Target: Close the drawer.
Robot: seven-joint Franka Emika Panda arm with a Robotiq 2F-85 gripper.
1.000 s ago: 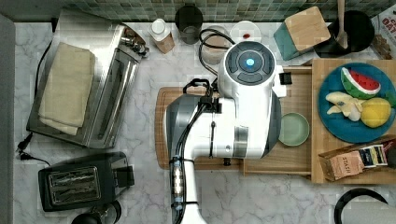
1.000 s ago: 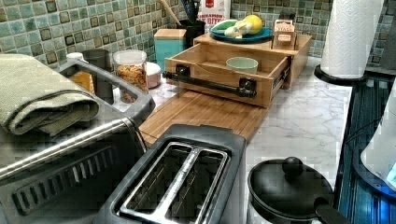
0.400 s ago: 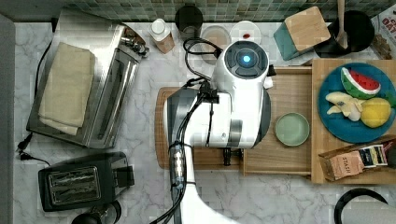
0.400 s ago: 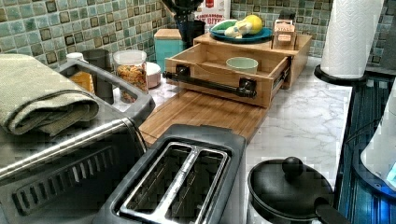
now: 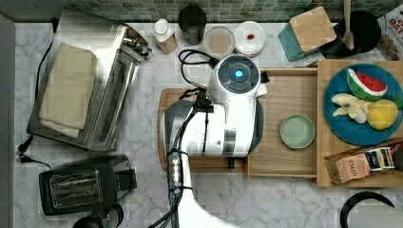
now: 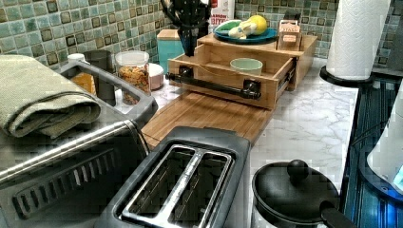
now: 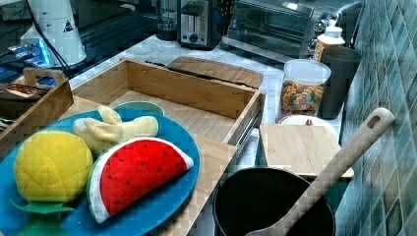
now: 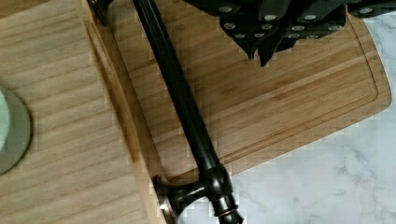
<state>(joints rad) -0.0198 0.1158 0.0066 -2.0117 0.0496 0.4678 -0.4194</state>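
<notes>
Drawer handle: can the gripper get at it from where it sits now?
Probably yes. In the wrist view the gripper hangs over the cutting board, beside the black handle of the open drawer. Nothing lies between them, and the bar's outer side is bare.

drawer (image 6: 223, 78) stands pulled out, its black bar handle (image 6: 211, 84) overhanging the bamboo cutting board (image 6: 204, 114); board surface in front of the handle is bare, giving open approach from the toaster (image 6: 183, 183) side. gripper (image 6: 189, 23) hangs above the drawer's far corner in the left view, fingers close together. inside the drawer only a green bowl (image 5: 297, 131), rest of floor free. jars (image 6: 135, 71) crowd the left view's left flank; marble counter (image 6: 309, 114) on the left view's right is open up to the paper towel roll (image 6: 354, 38)
</notes>
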